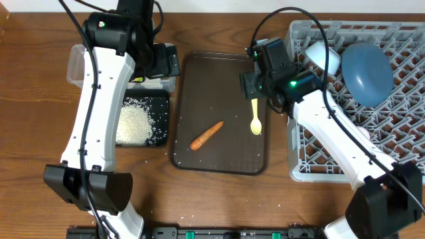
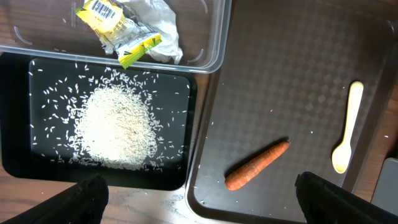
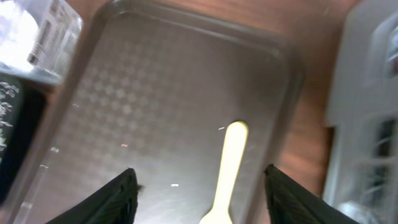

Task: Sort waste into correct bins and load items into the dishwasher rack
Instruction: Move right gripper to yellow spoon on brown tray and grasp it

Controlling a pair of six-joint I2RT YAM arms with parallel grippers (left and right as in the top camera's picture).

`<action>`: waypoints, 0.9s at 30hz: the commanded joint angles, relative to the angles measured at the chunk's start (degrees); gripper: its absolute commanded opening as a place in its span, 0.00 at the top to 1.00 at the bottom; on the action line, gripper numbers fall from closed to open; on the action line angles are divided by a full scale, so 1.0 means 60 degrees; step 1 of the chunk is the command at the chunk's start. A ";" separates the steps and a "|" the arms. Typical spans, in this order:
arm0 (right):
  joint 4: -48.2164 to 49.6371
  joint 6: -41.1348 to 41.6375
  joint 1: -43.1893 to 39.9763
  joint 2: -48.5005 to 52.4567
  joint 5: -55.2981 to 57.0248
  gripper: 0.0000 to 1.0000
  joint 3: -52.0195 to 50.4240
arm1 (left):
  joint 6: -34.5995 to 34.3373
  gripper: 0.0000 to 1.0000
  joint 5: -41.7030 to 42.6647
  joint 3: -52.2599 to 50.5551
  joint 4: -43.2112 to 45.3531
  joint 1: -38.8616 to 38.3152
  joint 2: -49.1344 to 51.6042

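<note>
The orange carrot (image 1: 206, 135) and the yellow spoon (image 1: 255, 118) lie on the dark brown serving tray (image 1: 199, 79). Rice (image 1: 133, 124) is piled in the black tray (image 1: 161, 106). Crumpled paper with yellow wrapper (image 2: 134, 28) lies in the clear tub (image 2: 205, 37). The dark blue plate (image 1: 367, 73) and a white bowl (image 1: 323, 56) stand in the grey rack (image 1: 398, 139). My left gripper (image 2: 199, 205) is open and empty above the black tray's edge. My right gripper (image 3: 202, 199) is open above the spoon (image 3: 227, 155). No cups show.
Loose rice grains (image 2: 180, 199) lie on the wooden table beside the black tray and on the serving tray. The rack fills the right side. The clear tub (image 1: 76, 66) sits at the far left behind the black tray.
</note>
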 commanded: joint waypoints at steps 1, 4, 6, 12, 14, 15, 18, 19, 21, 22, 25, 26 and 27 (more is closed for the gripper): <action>-0.0175 0.1800 -0.0022 0.0459 -0.0160 0.41 -0.0066 | -0.0055 0.01 -0.0047 0.0011 -0.0033 0.0007 0.0018; -0.0401 0.2204 0.0022 0.1038 0.0372 0.43 -0.0066 | -0.0055 0.01 -0.0047 0.0011 -0.0033 0.0007 0.0018; -0.0470 0.2215 0.0022 0.1413 0.0313 0.43 -0.0066 | -0.0055 0.01 -0.0047 0.0011 -0.0036 0.0007 0.0018; -0.0758 0.2641 0.0055 0.2572 -0.0066 0.47 -0.0066 | -0.0055 0.01 -0.0047 0.0011 -0.0033 0.0007 0.0018; -0.0838 0.2816 0.0073 0.2969 -0.0102 0.47 -0.0066 | -0.0055 0.01 -0.0047 0.0011 -0.0033 0.0007 0.0018; -0.0852 0.2856 0.0073 0.3071 -0.0160 0.47 -0.0066 | -0.0055 0.01 -0.0047 0.0011 -0.0036 0.0007 0.0018; -0.0823 0.2860 -0.0069 0.3140 -0.0390 0.51 -0.0062 | -0.0055 0.01 -0.0047 0.0011 -0.0033 0.0007 0.0018; -0.0827 0.2863 -0.0131 0.3140 -0.0492 0.53 -0.0062 | -0.0055 0.01 -0.0047 0.0011 -0.0033 0.0007 0.0018; -0.0933 0.2885 -0.0208 0.3206 -0.0739 0.55 -0.0062 | -0.0055 0.01 -0.0047 0.0011 -0.0033 0.0007 0.0018; -0.1020 0.2881 -0.0233 0.3224 -0.0823 0.56 -0.0062 | -0.0055 0.01 -0.0047 0.0011 -0.0036 0.0007 0.0018; -0.1144 0.2885 -0.0248 0.3348 -0.0849 0.59 -0.0062 | -0.0055 0.01 -0.0047 0.0011 -0.0033 0.0007 0.0018; -0.1140 0.2885 -0.0248 0.3362 -0.0845 0.62 -0.0062 | -0.0051 0.01 -0.0047 0.0011 -0.0033 0.0007 0.0018; -0.1140 0.2885 -0.0248 0.3362 -0.0849 0.69 -0.0062 | -0.0051 0.01 -0.0047 0.0011 -0.0033 0.0007 0.0018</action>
